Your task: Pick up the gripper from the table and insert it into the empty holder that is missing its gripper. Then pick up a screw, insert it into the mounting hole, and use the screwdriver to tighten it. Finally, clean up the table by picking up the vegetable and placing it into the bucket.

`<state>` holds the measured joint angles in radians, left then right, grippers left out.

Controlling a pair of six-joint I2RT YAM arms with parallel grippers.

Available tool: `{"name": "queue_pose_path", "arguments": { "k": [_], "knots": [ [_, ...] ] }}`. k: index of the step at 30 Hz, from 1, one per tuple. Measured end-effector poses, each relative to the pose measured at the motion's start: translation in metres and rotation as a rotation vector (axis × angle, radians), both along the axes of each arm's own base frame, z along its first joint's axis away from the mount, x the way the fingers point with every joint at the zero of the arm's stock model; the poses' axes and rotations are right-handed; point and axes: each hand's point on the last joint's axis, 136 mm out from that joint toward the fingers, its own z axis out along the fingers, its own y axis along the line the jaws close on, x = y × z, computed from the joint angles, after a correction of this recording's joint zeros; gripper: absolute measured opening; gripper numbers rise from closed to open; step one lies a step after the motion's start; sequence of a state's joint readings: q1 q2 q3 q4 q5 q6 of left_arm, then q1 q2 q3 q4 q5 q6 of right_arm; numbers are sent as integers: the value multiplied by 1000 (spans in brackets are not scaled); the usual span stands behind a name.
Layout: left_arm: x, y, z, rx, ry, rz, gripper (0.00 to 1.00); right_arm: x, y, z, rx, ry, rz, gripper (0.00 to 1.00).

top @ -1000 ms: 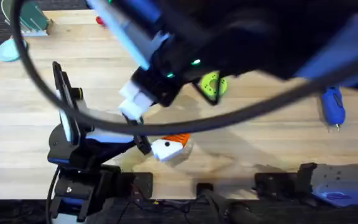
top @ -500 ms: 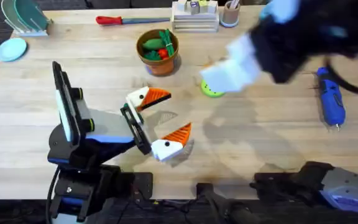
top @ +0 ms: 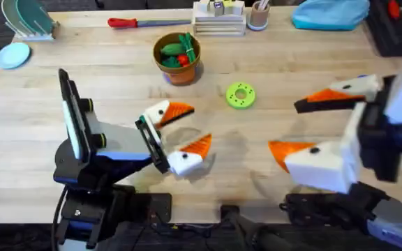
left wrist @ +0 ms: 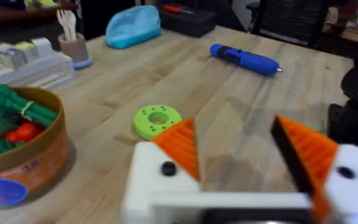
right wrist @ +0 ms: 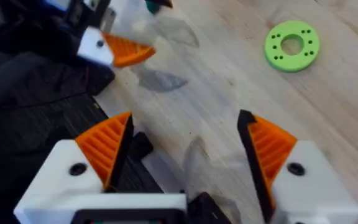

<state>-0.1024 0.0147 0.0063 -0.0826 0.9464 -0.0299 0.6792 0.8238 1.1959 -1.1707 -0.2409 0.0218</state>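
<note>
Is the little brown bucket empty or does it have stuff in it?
Not empty. The bucket stands upright on the table and holds green and red toy produce, seen from overhead and from the left wrist.

Two grippers (top: 179,129) (top: 311,125), one bucket (top: 178,58), one green disc (top: 240,95), one blue screwdriver (left wrist: 244,59), one red-handled tool (top: 137,22)

A robotics lab or workshop bench: a pale wooden table (top: 117,70) carries a red-handled tool (top: 137,22), a blue electric screwdriver (left wrist: 244,59), a black case (left wrist: 188,14) and a cup of sticks (left wrist: 72,40), with robot arm bases clamped along its near edge.
</note>
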Motion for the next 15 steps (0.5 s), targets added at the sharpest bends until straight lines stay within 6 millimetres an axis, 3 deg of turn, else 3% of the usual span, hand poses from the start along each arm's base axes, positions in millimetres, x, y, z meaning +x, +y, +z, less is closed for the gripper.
{"name": "queue_pose_path", "arguments": {
  "k": [4,5,15],
  "knots": [
    [0,0,0,0,0,0,132,-7,-1,3,24,-4,14,994],
    [0,0,0,2,-5,0,34,-7,-1,2,24,-1,15,994],
    [0,0,0,2,-4,0,6,-2,3,-7,-7,37,14,994]
  ]
}}
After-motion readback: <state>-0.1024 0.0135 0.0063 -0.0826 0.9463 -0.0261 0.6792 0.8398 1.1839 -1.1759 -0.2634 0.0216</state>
